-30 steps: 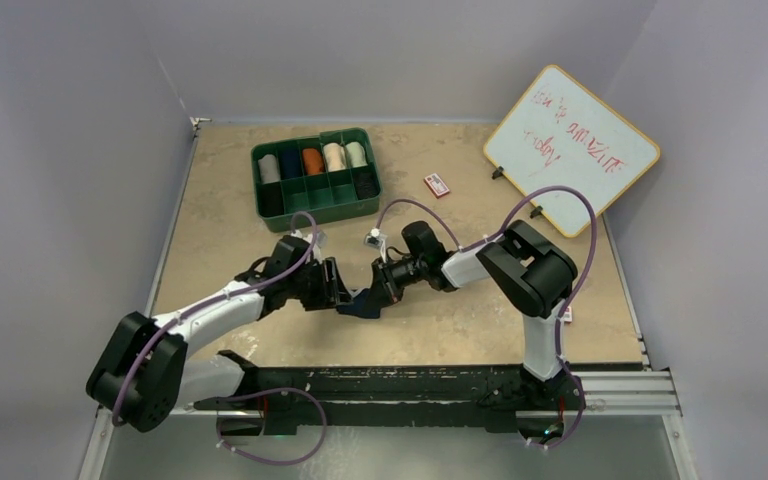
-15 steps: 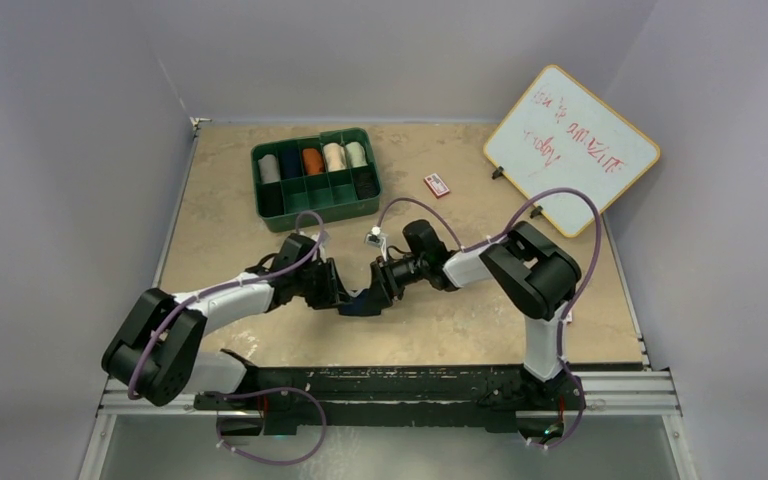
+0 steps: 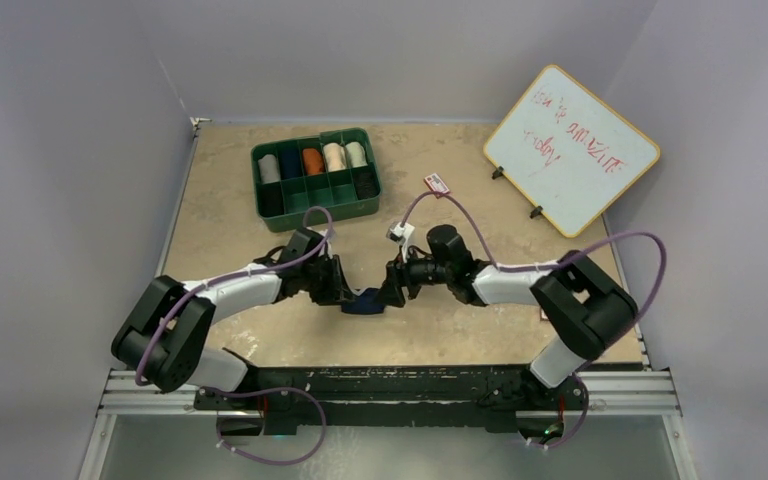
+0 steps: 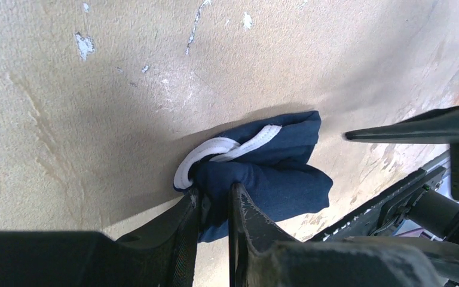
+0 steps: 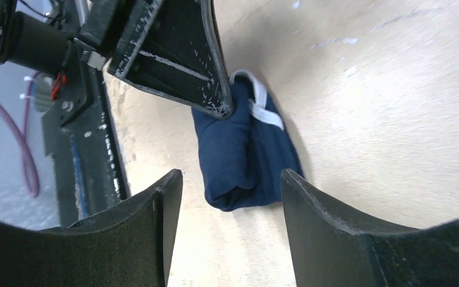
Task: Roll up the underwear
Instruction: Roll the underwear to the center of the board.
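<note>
While the left claw [image 4: 215,194] pinches the navy underwear [image 4: 275,173], the right claw [image 5: 230,174] stands open.
The bunched cloth, white edging showing, lies on the worktop [image 4: 125,72] between the two claws, the right one's jaws spread just beside its free end.

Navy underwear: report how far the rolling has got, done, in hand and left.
Done: the navy underwear is folded into a compact bundle on the table. In hand: the left gripper pinches its end beside the white edging; the right gripper stands open near the other end, apparently not touching. Left: the bundle looks loose, so probably tightening; it is not in the green tray with the other rolls.
</note>
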`<action>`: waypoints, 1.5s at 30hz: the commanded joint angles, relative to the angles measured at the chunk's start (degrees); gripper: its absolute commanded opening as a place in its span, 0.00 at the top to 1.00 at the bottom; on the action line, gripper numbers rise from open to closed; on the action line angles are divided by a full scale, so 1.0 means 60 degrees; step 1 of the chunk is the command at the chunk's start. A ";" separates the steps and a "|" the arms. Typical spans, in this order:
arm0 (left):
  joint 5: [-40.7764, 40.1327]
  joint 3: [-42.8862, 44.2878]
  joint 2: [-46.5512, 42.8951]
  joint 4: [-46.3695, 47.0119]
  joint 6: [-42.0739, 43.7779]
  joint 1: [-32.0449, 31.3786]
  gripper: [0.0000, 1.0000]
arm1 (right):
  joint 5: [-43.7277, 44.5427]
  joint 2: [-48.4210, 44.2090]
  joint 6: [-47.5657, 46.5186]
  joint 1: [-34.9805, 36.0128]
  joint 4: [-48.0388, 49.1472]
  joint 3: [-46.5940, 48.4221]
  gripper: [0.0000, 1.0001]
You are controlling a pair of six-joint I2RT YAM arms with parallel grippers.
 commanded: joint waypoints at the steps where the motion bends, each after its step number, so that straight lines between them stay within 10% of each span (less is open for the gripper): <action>1: -0.0848 -0.0014 0.0399 -0.0748 0.0491 -0.0118 0.82 | 0.1620 -0.1257 -0.1847 0.0106 0.0636 -0.0502 0.37; 20: -0.0811 0.0302 0.0590 -0.0993 0.0646 -0.0138 0.83 | 0.3793 -0.1286 -0.7733 0.2996 -0.0050 -0.0495 0.40; 31: -0.0796 0.0393 0.0590 -0.1097 0.0736 -0.0137 0.83 | 0.4400 -0.0039 -0.7648 0.3176 -0.0004 -0.0311 0.53; 45: -0.1108 0.0349 -0.0188 -0.1132 0.0612 -0.0077 0.71 | 0.3638 0.0249 -0.5890 0.3042 -0.0044 -0.0497 0.96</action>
